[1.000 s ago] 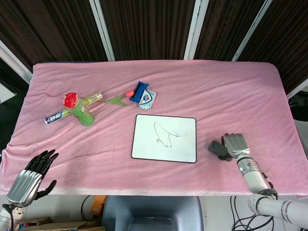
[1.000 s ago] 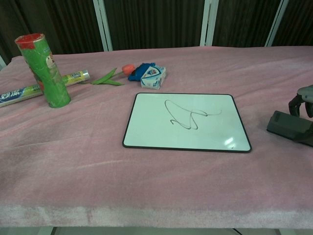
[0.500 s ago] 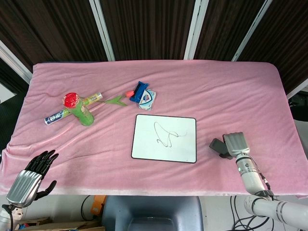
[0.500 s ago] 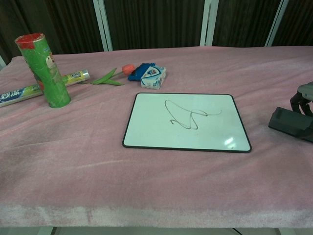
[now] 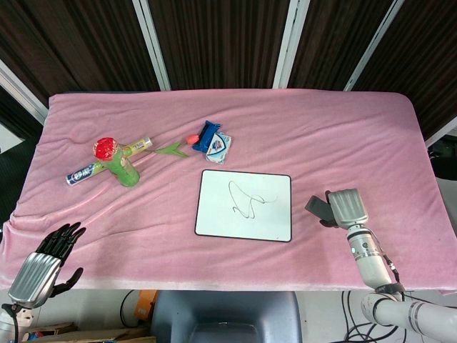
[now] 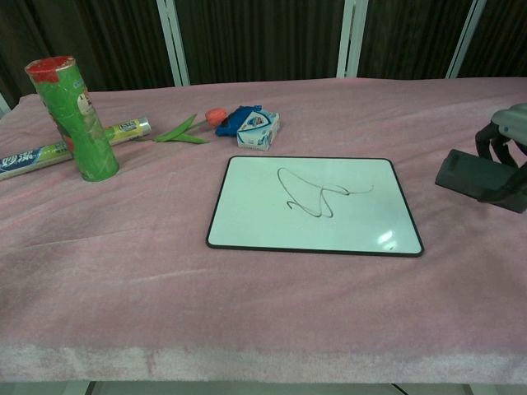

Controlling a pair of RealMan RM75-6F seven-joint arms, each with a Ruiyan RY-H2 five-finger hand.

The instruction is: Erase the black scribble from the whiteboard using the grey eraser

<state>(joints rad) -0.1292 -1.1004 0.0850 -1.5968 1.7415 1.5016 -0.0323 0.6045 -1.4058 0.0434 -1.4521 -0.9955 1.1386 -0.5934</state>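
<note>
The whiteboard lies flat on the pink cloth, with a black scribble near its middle. My right hand holds the grey eraser just right of the board, lifted off the cloth, fingers wrapped over its top. My left hand is raised above the table's front left corner, fingers spread and holding nothing; the chest view does not show it.
A green can with a red lid, a toothpaste tube, an artificial tulip and a blue-and-white pack lie behind and left of the board. The table's right edge is near my right hand.
My right hand has closed on the eraser and raised it off the cloth, shifting it slightly toward the board. The left hand has stayed put.
</note>
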